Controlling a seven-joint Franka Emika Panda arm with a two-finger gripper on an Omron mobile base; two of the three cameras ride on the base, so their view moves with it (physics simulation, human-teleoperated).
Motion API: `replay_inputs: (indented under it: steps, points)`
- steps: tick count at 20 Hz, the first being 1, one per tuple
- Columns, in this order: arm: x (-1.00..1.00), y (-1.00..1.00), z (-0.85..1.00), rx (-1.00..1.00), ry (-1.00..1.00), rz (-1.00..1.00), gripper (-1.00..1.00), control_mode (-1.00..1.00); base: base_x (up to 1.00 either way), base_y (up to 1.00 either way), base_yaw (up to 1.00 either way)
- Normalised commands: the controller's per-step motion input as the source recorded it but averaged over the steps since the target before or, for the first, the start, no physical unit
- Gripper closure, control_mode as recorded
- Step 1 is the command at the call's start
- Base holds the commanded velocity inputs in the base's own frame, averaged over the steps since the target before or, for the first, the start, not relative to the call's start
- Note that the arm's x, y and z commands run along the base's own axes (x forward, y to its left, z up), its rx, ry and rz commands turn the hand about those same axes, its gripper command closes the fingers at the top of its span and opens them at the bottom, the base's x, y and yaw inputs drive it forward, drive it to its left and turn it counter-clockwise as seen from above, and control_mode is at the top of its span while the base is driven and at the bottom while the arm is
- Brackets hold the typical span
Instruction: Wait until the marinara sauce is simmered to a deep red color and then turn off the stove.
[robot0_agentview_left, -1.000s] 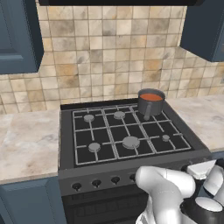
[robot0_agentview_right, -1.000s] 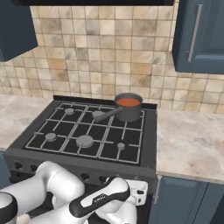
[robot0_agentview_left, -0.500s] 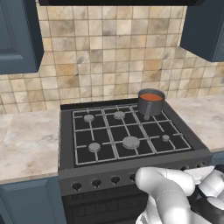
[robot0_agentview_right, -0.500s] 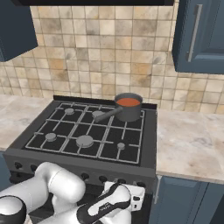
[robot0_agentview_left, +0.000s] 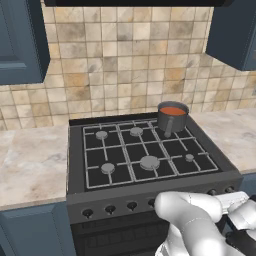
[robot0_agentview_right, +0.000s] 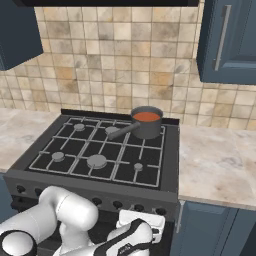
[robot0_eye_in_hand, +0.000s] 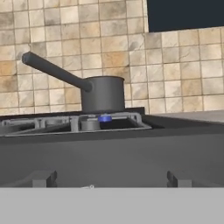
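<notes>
The marinara sauce (robot0_agentview_left: 173, 110) (robot0_agentview_right: 146, 116) is an orange-red round surface in a small grey saucepan (robot0_eye_in_hand: 103, 93) on the back right burner of the stove (robot0_agentview_left: 145, 150) (robot0_agentview_right: 100, 150). A small blue flame (robot0_eye_in_hand: 104, 118) burns under the pan. The pan's handle points toward the front left. My gripper (robot0_agentview_right: 142, 223) (robot0_agentview_left: 235, 204) hangs low in front of the stove's front panel, below the row of black knobs (robot0_agentview_right: 116, 204) (robot0_agentview_left: 110, 209), near its right end. Its fingers stand wide apart.
Marble counters (robot0_agentview_left: 30, 160) (robot0_agentview_right: 215, 160) flank the stove. Tiled wall behind, with blue cabinets (robot0_agentview_right: 227, 40) (robot0_agentview_left: 20, 45) above on both sides. My two gripper fingers show wide apart near the bottom of the hand view.
The hand has shifted slightly down and back in front of the stove's knob panel. The sauce looks the same orange-red and the pan has not moved.
</notes>
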Motion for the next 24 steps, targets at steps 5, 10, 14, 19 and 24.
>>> replay_inputs:
  steps: [5, 10, 14, 19, 24]
  points:
    - [0.00, 0.02, -0.09, 0.00, -0.02, 0.00, -1.00, -1.00, 0.00, 0.00, 0.00]
    - [0.00, 0.08, -0.10, 0.00, 0.00, 0.00, -1.00, -1.00, 0.00, 0.00, 0.00]
    - [0.00, 0.13, -0.07, 0.00, -0.05, 0.00, -1.00, -1.00, 0.00, 0.00, 0.00]
    - [0.00, 0.15, -0.04, 0.00, -0.06, 0.00, -1.00, -1.00, 0.00, 0.00, 0.00]
    - [0.00, 0.13, -0.06, 0.00, -0.04, 0.00, -1.00, -1.00, 0.00, 0.00, 0.00]
